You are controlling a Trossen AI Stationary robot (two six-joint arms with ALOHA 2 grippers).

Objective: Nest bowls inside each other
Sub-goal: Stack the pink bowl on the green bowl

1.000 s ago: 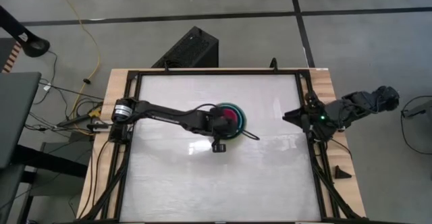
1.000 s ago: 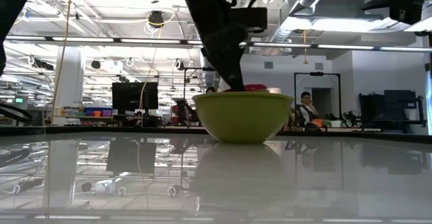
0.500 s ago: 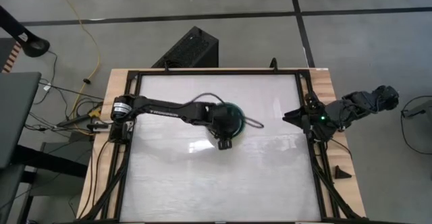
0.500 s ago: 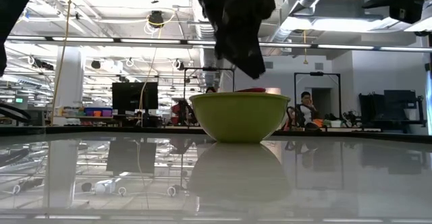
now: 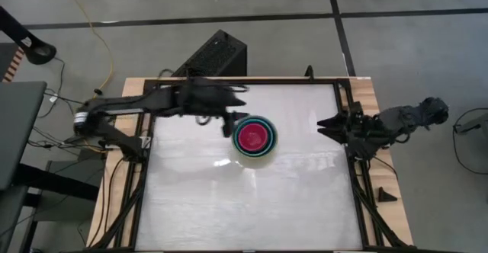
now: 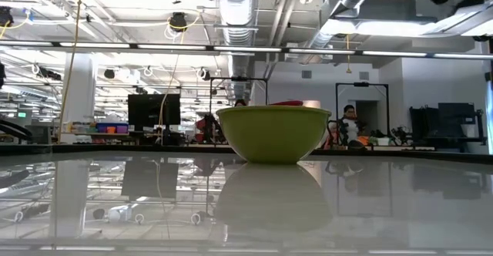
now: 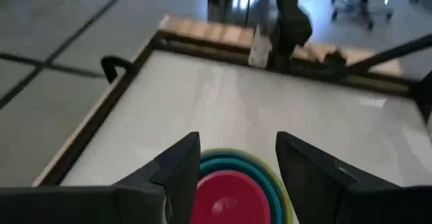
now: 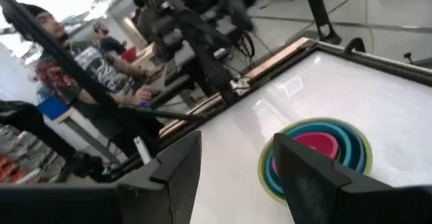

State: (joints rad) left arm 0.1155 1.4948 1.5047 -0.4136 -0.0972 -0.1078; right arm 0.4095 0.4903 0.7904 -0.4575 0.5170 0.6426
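Both my pairs of jaws stand spread with nothing between them; my left gripper [image 5: 238, 93] hangs above the table [image 5: 191, 200], just beside the far rim of the bowls [image 5: 255, 137]; my right gripper [image 5: 324, 123] waits at the table's right edge, well apart from them; the bowls sit nested near mid-table, pink bowl [image 5: 254, 137] innermost, olive bowl [image 6: 273, 132] outermost.

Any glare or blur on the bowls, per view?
High view: bowls sharp, pale sheen on the table. Low view: ceiling lights mirrored in the tabletop, olive bowl crisp and reflected. Left wrist view: soft, slightly blurred. Right wrist view: blurred, bright washed-out background.
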